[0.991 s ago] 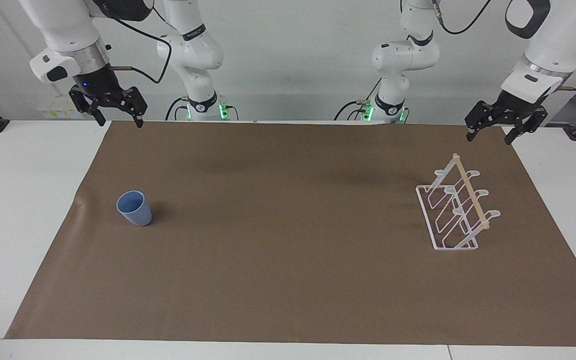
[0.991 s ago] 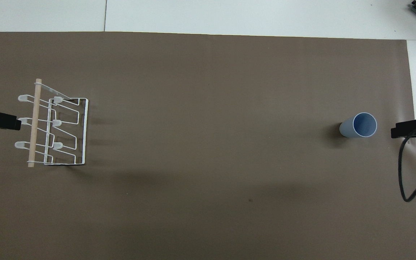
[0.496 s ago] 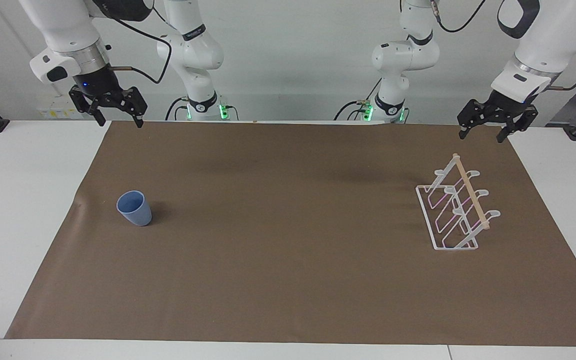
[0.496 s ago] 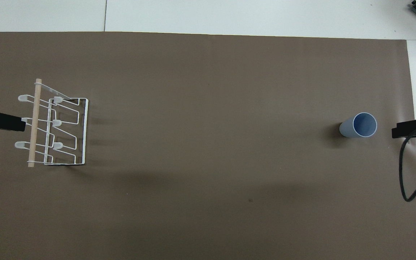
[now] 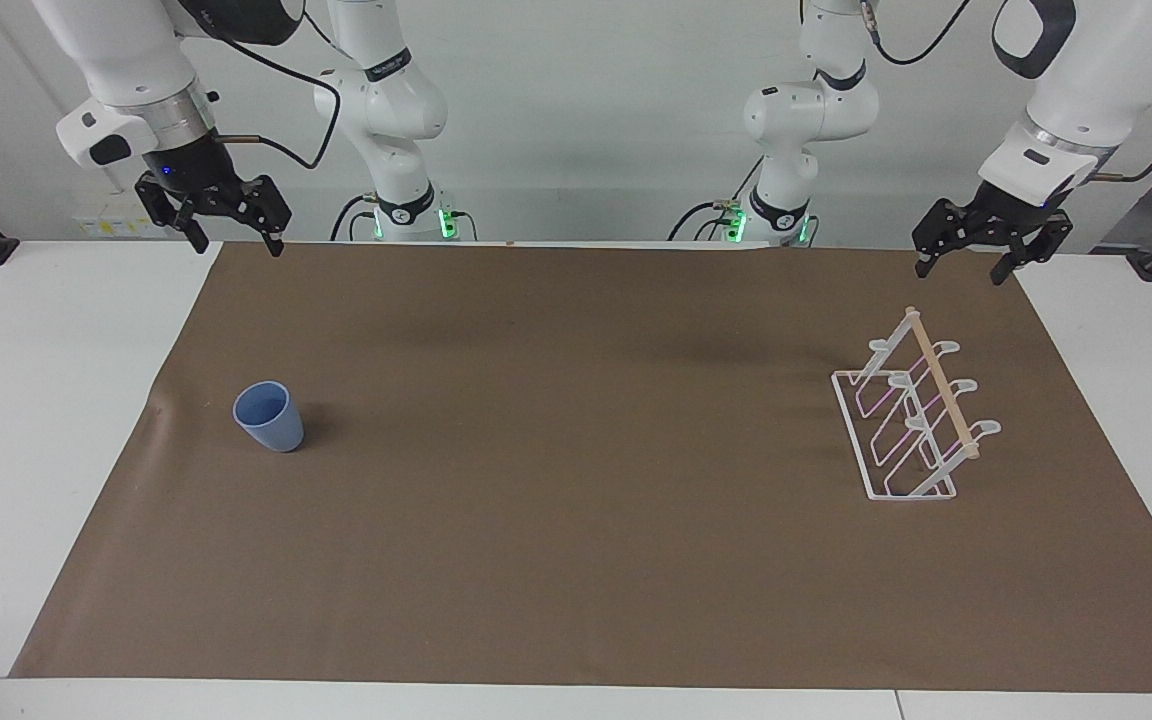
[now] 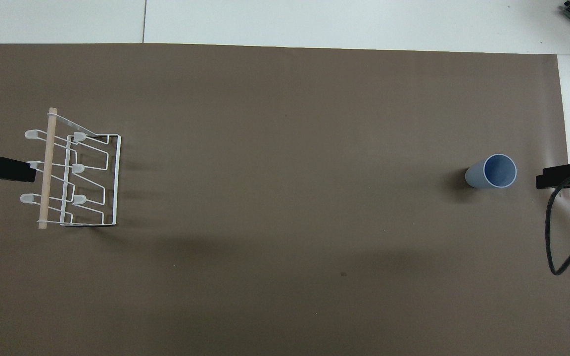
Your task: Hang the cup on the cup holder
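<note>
Facing view: cup stands upright toward the right arm's end of the bench, nearest the right pincer, fingers apart; left pincer, also spread, waits above the cup holder.

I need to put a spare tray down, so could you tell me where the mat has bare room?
The brown mat lies bare between the cup and the cup holder, and along its edge farthest from the robots. Only the two ends hold things, with the right gripper and left gripper raised above them.
</note>
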### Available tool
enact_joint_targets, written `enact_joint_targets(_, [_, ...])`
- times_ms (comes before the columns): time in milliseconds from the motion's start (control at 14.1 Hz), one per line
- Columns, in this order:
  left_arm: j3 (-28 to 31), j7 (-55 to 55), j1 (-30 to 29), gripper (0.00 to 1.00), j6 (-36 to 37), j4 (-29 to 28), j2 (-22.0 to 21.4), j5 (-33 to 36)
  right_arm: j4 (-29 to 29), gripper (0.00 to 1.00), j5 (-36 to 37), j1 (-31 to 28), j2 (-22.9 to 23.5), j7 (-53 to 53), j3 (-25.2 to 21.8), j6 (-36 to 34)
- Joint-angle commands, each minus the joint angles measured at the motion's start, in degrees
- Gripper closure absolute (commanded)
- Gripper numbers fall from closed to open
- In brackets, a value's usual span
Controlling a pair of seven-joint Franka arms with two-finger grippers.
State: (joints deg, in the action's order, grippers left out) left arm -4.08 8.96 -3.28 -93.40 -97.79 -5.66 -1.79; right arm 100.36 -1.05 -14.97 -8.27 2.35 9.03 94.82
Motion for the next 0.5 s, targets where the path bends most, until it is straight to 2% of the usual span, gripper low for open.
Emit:
enact_joint_targets(0, [0.4, 0.0, 0.5, 0.0, -1.3, -2.6, -2.0, -0.6, 8.4, 0.0, -1.3, -0.3, -3.9, 3.1, -0.2, 8.6])
enact_joint_targets(212, [0.4, 0.0, 0.4, 0.0, -1.4, -2.7, -2.0, -0.6, 12.7, 0.0, -1.3, 0.0, -2.9, 4.7, 0.0, 16.3])
enact_joint_targets(425, [0.4, -0.2, 0.5, 0.0, -1.5, -2.7, -2.0, -0.6, 15.0, 0.0, -1.2, 1.3, 0.0, 4.6, 0.0, 23.7])
